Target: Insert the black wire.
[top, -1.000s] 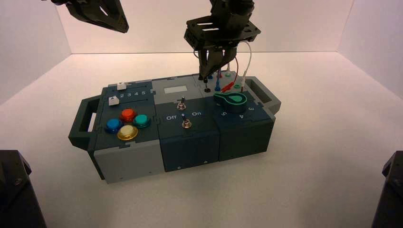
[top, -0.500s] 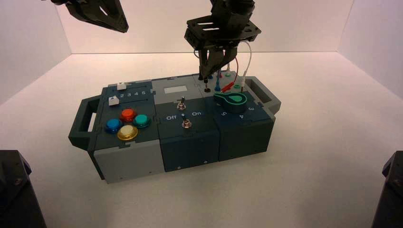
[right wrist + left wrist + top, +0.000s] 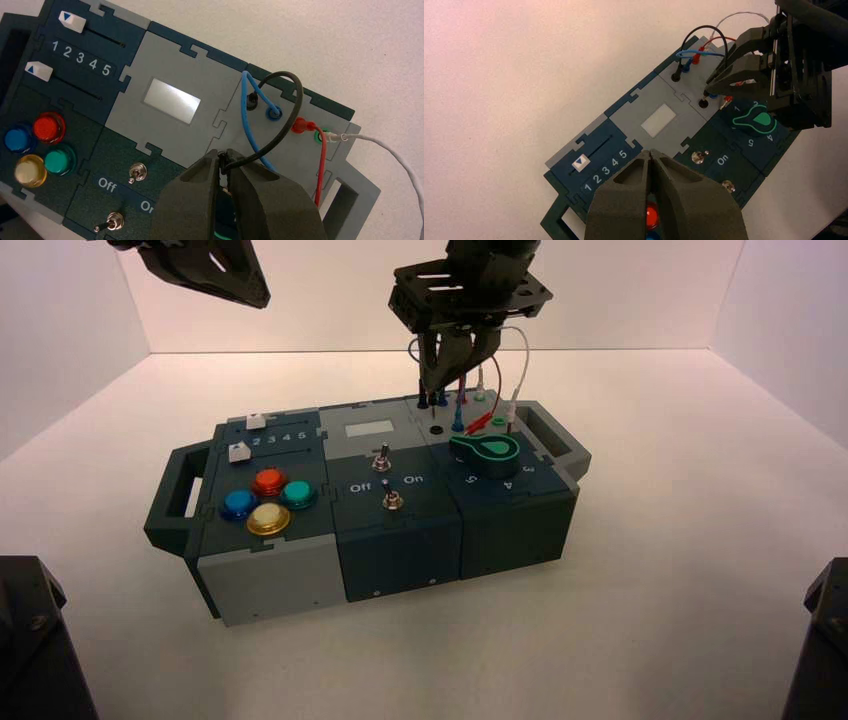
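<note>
One black wire (image 3: 286,131) in the right claw (image 3: 223,154), nearly closed, gripping its near end.

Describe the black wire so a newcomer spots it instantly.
At the box's far right, the light grey panel holds the wires. The black wire arches there, one end plugged in, the other in the right gripper; the blue wire beside it is thinner.

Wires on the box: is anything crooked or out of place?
The near red plug looks odd: it leans over, while the blue plug beside it stands upright. The black wire has one end out of its socket, in the right gripper.
</note>
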Available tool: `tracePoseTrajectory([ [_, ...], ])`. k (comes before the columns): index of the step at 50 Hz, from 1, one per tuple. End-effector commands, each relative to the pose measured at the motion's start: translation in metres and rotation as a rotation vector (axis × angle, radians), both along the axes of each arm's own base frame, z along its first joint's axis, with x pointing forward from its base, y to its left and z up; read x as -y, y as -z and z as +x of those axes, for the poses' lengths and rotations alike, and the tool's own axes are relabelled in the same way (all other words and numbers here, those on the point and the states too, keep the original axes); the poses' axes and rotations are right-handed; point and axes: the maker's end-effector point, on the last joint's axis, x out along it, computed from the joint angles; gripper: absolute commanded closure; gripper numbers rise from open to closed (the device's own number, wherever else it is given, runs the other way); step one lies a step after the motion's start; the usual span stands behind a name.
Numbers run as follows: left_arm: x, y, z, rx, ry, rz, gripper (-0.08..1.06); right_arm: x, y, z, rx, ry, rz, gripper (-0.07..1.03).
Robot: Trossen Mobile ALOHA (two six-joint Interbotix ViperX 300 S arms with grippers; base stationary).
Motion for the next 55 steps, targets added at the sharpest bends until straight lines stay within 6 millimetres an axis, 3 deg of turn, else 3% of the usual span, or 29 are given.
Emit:
tracePoseTrajectory([
  [1, 0.002, -0.01, 0.006, 0.029, -0.001, -0.014, 1.01, -0.004, -0.01, 0.002, 0.021, 0.002, 0.024, 0.98],
  [55, 0.002, -0.01, 0.006, 0.029, -0.003, -0.014, 1.01, -0.002, 0.007, 0.0, -0.006, 0.006, 0.0, 0.98],
])
